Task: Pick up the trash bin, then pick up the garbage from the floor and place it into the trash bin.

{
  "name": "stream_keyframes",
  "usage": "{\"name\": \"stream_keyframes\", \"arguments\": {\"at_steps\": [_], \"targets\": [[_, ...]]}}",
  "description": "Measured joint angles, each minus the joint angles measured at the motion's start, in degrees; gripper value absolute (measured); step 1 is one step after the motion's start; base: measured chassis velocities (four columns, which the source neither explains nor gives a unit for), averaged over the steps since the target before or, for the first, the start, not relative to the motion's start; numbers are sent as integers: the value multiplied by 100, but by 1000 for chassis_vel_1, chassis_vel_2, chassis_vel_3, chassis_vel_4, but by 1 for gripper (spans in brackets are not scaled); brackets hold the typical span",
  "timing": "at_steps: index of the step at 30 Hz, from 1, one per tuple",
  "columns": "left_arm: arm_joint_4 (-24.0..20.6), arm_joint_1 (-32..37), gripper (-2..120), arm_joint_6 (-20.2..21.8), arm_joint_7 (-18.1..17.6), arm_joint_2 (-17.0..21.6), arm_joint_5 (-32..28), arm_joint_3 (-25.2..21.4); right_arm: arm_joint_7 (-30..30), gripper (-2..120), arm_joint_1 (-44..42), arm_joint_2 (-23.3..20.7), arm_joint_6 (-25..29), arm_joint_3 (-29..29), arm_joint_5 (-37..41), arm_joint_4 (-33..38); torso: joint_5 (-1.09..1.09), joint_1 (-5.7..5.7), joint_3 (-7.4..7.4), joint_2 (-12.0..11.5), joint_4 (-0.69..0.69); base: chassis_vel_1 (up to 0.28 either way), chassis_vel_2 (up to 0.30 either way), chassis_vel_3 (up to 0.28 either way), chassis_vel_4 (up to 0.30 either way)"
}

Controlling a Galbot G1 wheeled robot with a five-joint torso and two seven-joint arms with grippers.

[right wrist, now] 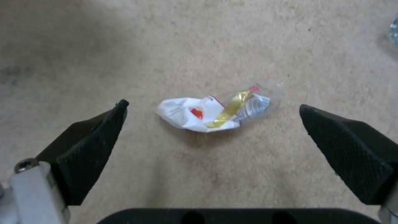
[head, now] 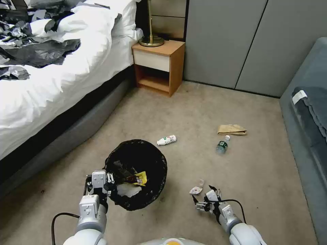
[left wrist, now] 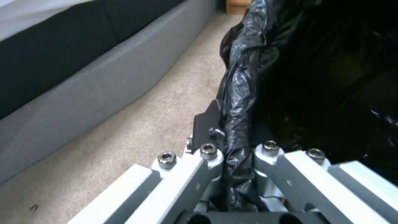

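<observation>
My left gripper (head: 109, 179) clamped on trash bin (head: 155, 190) rim at 9 o'clock | right gripper (right wrist: 213, 129) jaws wide over crumpled wrapper (right wrist: 215, 112), 12 o'clock: light, soft, crinkly; pinch the middle | white bottle (head: 166, 140), clear bottle (head: 222, 145), paper bag (head: 231, 129) beyond

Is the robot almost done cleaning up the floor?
About halfway. The left gripper holds the bin by its rim, and a yellow wrapper and white paper are already inside. The right gripper is open over a small wrapper, not gripping it yet. A white bottle, a clear bottle and a paper bag lie on the carpet.
</observation>
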Motion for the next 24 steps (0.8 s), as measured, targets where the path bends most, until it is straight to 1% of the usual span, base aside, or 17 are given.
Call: {"name": "stream_keyframes", "arguments": {"at_steps": [10, 12, 13, 14, 17, 24], "targets": [[-18, 34, 1, -2, 0, -25, 41, 6, 119, 100, 162, 312, -133, -36, 663, -299, 0, 0, 0, 0, 0, 0, 0, 0, 0], [-17, 44, 1, -8, 1, -29, 50, 10, 201, 100, 176, 361, -189, -34, 956, -318, -1, 0, 0, 0, 0, 0, 0, 0, 0], [-18, 46, 1, -13, 1, -32, 58, 16, 287, 100, 183, 429, -249, -27, 1301, -318, 0, 0, 0, 0, 0, 0, 0, 0, 0], [-18, 46, 1, -13, 1, -32, 58, 16, 287, 100, 183, 429, -249, -27, 1301, -318, 0, 0, 0, 0, 0, 0, 0, 0, 0], [-11, 43, 1, -24, 2, -38, 77, 42, 560, 100, 218, 621, -381, 32, 2065, -315, 0, 0, 0, 0, 0, 0, 0, 0, 0], [16, 50, 1, -46, 2, -35, 90, 51, 723, 100, 302, 780, -410, 148, 2362, -514, 0, 0, 0, 0, 0, 0, 0, 0, 0]]}}
